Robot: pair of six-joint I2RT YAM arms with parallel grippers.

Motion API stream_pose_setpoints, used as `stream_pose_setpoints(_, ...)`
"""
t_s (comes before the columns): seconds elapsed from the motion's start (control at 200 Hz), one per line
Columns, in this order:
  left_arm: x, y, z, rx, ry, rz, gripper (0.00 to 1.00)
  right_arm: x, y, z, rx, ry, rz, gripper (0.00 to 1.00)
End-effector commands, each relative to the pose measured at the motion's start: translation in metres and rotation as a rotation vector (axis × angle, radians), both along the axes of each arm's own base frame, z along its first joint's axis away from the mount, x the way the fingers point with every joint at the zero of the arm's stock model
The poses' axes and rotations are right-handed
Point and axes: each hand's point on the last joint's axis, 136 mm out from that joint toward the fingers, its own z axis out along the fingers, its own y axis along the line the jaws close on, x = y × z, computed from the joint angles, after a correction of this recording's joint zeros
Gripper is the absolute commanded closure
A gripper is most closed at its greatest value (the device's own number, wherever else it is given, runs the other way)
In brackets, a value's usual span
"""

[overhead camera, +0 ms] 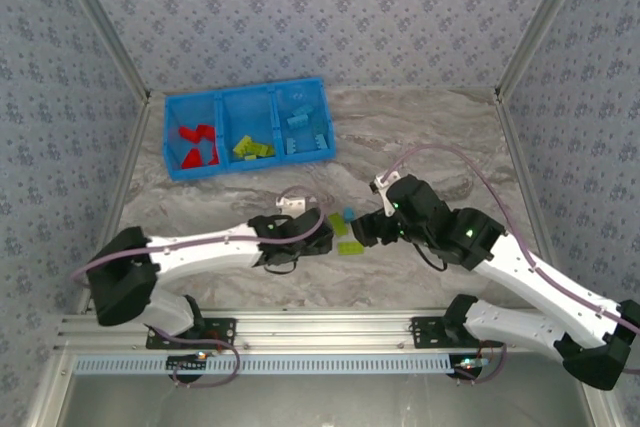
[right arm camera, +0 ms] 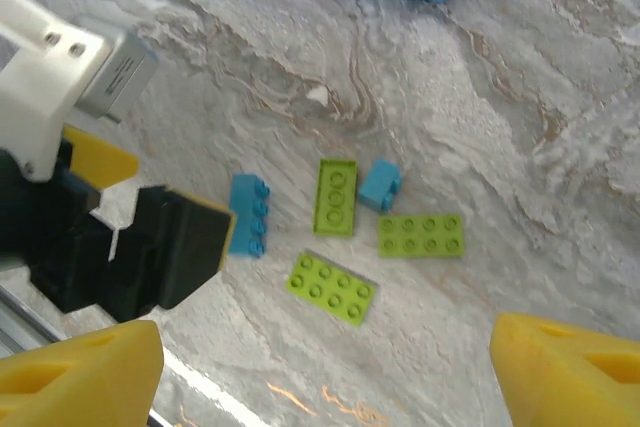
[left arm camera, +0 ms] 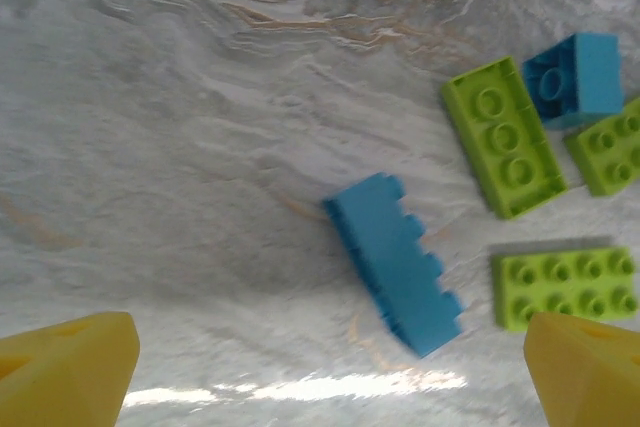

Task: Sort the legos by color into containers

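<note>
- left gripper: jaws spread wide with nothing in them, moving just beside the long blue brick, which lies tipped on its side on the table
- right gripper: also gaping and empty, hovering near that same brick from the opposite side
- the other loose legos, 3 lime ones and 1 small blue brick, sit just beside the long blue brick on the side away from the left gripper. The narrow lime brick is the closest
- the bin is well apart from the long blue brick, with reds, limes and blues already in its 3 compartments
- biggest worry imo: 2 arms crowding 1 small pile. If both drop in near the long blue brick, the fingers could clash
- with that brick on its side, the studs face sideways — a pinch could land unevenly and squirt it out or roll it
- a wide finger coming down on the lime side could shove the narrow lime brick or scoop it along — then a lime ends up in the blue compartment
</note>
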Motion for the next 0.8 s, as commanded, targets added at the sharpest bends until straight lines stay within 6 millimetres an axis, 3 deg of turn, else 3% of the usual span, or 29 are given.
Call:
stream_pose_setpoints(0.0,0.015,-0.023,0.001,-0.080,0.001,0.082,0.01,-0.005,-0.011,-0.009,-0.018,0.039,-0.055,0.10)
stream_pose_setpoints(0.19,0.025,-0.024,-0.034,-0.058,0.080,0.107,0.11,-0.005,-0.015,-0.007,-0.019,0.033,-0.069,0.08)
stream_pose_setpoints(0.43,0.017,-0.029,-0.056,-0.055,0.160,0.104,0.37,-0.006,-0.020,-0.012,-0.018,0.041,-0.093,0.07)
stream_pose_setpoints(0.595,0.016,-0.026,-0.054,-0.058,0.157,0.111,0.55,-0.009,-0.017,-0.015,-0.007,0.060,-0.080,0.07)
stream_pose_setpoints(0.795,0.020,-0.026,-0.032,-0.093,0.111,0.105,0.78,-0.012,-0.011,-0.013,0.033,0.082,-0.073,0.06)
